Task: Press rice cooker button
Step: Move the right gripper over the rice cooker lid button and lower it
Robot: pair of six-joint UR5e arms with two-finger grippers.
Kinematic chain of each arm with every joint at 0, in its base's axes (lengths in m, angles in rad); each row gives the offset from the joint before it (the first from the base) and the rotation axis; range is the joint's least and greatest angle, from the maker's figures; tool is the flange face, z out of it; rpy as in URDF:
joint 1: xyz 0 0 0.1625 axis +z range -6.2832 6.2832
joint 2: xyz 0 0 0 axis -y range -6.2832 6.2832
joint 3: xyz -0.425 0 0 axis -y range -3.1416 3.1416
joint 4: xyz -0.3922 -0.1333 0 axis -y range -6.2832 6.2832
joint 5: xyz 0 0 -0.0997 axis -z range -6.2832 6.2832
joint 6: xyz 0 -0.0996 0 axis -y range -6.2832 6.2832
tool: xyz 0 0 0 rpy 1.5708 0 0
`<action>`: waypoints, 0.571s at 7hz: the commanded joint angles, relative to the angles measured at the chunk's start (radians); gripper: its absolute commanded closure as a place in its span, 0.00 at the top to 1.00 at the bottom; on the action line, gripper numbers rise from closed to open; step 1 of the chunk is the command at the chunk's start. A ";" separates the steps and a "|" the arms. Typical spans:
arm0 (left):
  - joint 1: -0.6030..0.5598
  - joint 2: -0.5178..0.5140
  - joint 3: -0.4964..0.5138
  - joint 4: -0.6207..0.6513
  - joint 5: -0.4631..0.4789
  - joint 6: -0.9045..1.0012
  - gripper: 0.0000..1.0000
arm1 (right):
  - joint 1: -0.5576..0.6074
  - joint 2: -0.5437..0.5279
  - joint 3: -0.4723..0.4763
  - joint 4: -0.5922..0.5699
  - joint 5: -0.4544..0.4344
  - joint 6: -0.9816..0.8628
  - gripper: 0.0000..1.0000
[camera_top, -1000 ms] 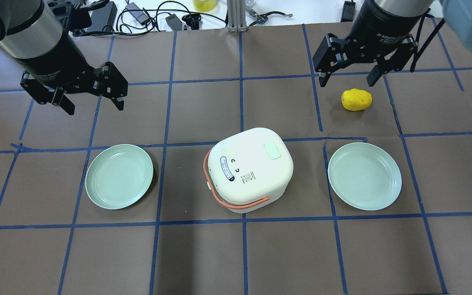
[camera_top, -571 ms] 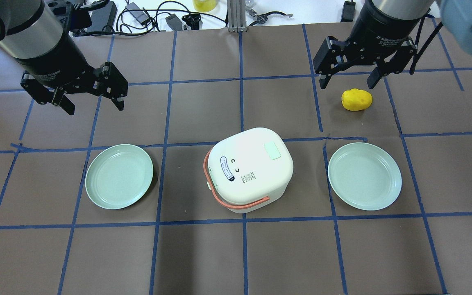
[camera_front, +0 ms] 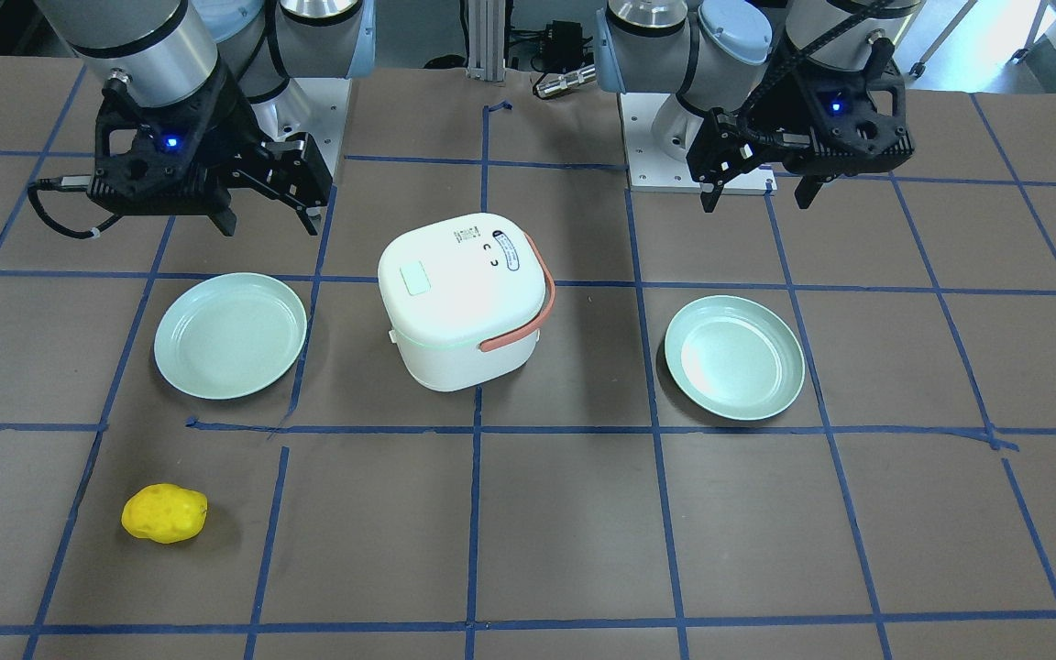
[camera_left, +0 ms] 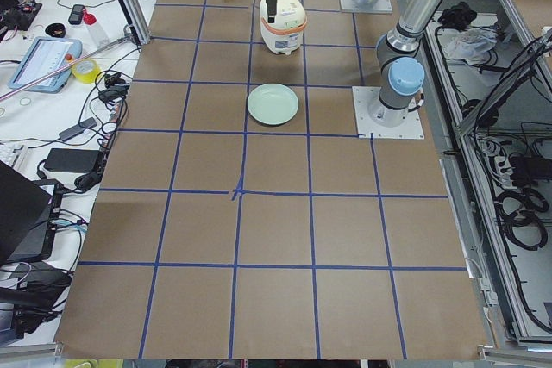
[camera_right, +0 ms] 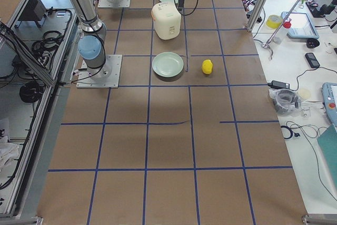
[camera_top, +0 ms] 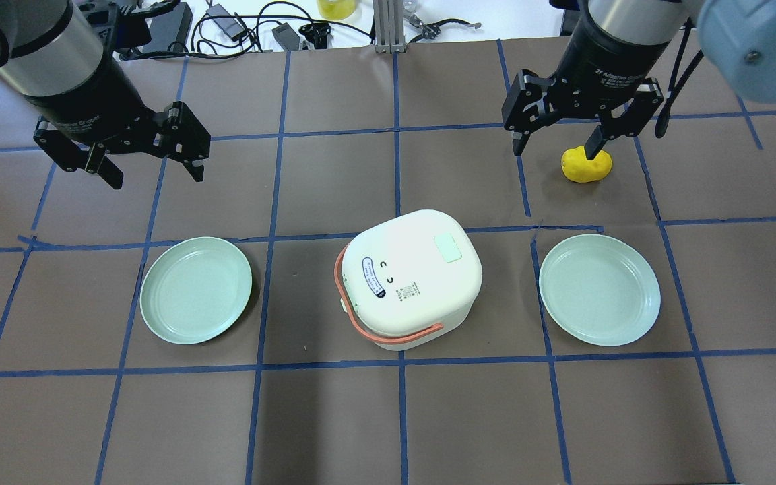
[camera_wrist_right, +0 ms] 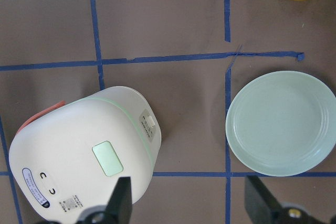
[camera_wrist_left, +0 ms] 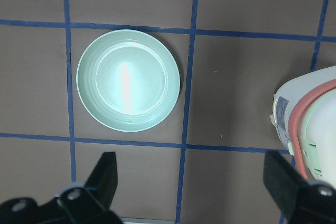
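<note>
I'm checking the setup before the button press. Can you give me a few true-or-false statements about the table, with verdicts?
1. The left gripper and the right gripper both have their fingers apart and hold nothing. True.
2. The yellow object lies on a plate. False: it lies on the bare table, beyond the right plate.
3. The rice cooker has its lid open. False: the lid is shut.
4. The rice cooker stands between the left plate and the right plate. True.
5. The right gripper touches the green button. False: it hovers away from the cooker.
</note>
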 commanded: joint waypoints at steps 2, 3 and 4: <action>0.000 0.000 0.000 0.000 0.000 0.000 1.00 | 0.077 0.036 0.001 0.000 0.008 0.013 0.32; 0.000 0.000 0.000 0.000 0.000 0.000 1.00 | 0.091 0.048 0.013 0.000 0.009 0.016 0.25; 0.000 0.000 0.000 0.000 0.000 0.000 1.00 | 0.107 0.053 0.040 -0.011 0.009 0.019 0.17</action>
